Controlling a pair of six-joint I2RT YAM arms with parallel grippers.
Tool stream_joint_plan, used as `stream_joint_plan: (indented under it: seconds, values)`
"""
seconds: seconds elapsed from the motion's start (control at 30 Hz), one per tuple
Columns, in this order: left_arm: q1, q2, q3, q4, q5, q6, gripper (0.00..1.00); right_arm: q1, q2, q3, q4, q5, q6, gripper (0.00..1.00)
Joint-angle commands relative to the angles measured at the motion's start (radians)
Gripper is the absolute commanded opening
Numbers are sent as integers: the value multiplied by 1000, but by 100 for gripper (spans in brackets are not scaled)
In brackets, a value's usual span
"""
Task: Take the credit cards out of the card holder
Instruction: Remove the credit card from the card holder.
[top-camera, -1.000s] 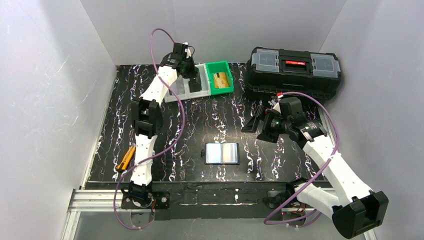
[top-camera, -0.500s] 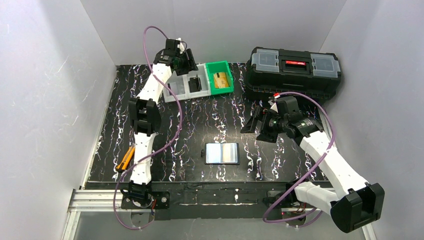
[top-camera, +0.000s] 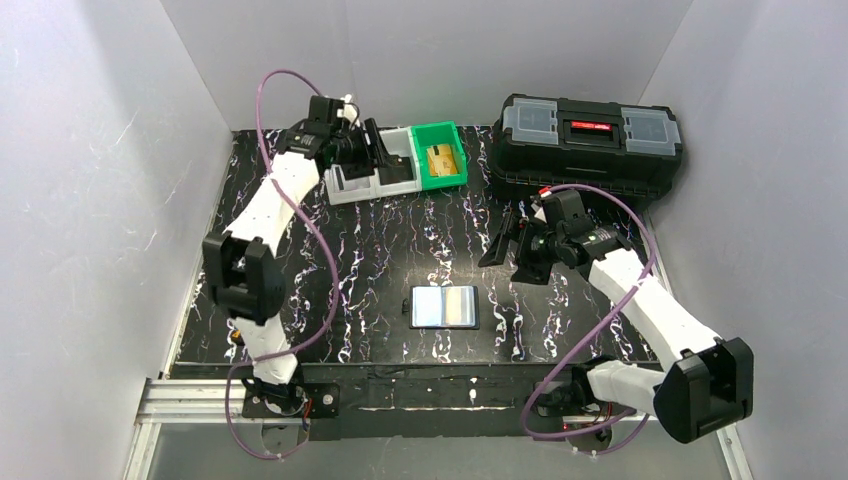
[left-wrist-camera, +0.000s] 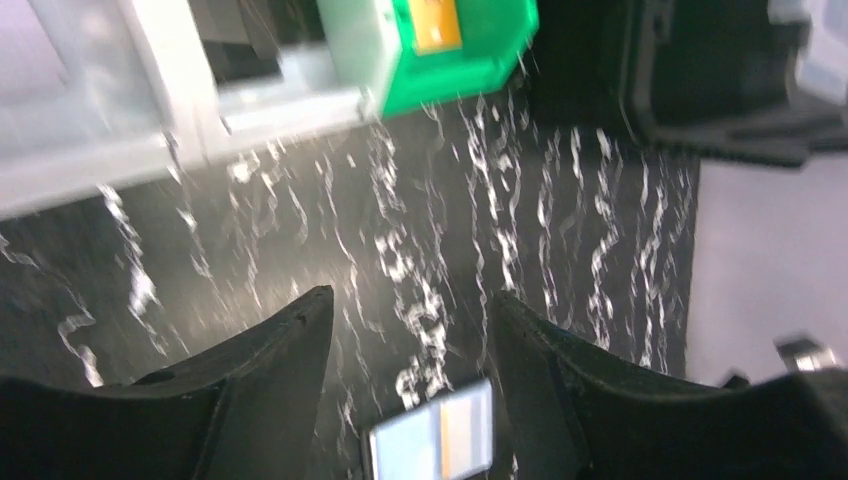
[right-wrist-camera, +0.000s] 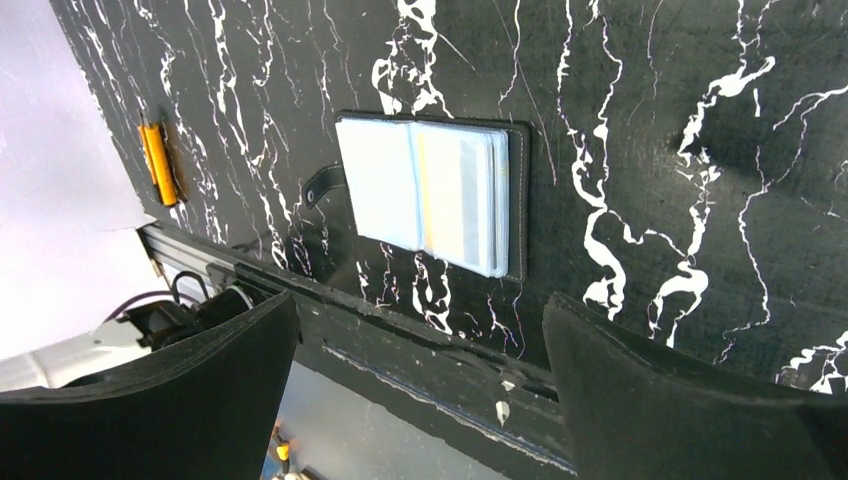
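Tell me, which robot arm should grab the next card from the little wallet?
Probably the right. The right gripper hangs open close to the open card holder, facing it. The left gripper is far back by the grey bins.

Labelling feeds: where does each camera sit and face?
Top external: high behind the robot, looking down at the table; left arm, right arm show.
Left wrist: near the green bin, facing the card holder; left gripper open.
Right wrist: beyond the card holder, angled down at it; right gripper open.
All three show the card holder.

Marbled table (top-camera: 400, 240); card holder (top-camera: 445, 307), toolbox (top-camera: 590, 145), green bin (top-camera: 441, 182)
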Motion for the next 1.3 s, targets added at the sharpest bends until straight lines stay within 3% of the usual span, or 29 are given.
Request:
stream_joint_plan:
  seconds: [0.0, 0.27, 0.47, 0.57, 0.73, 1.17, 1.27]
  values:
    - [-89, -203, -243, 24, 78, -37, 57, 7, 32, -9, 62, 26, -2, 98]
    - [-389, -359, -538, 18, -39, -48, 57, 7, 12, -29, 19, 168, 31, 99]
    - [-598, -299, -556, 25, -192, -43, 58, 3, -100, -100, -17, 279, 92, 98]
    - [-702, -180, -492, 14, -283, -10, 56, 2, -215, -154, -30, 335, 146, 98]
    - [-782, -48, -433, 11, -337, 21, 51, 0, -241, -176, -36, 344, 159, 98]
    - [-829, 96, -436, -27, -415, 31, 46, 1, -180, -197, 4, 259, 153, 98]
    - [-832, 118, -437, -50, -441, 21, 36, 1, -176, -202, 9, 257, 153, 98]
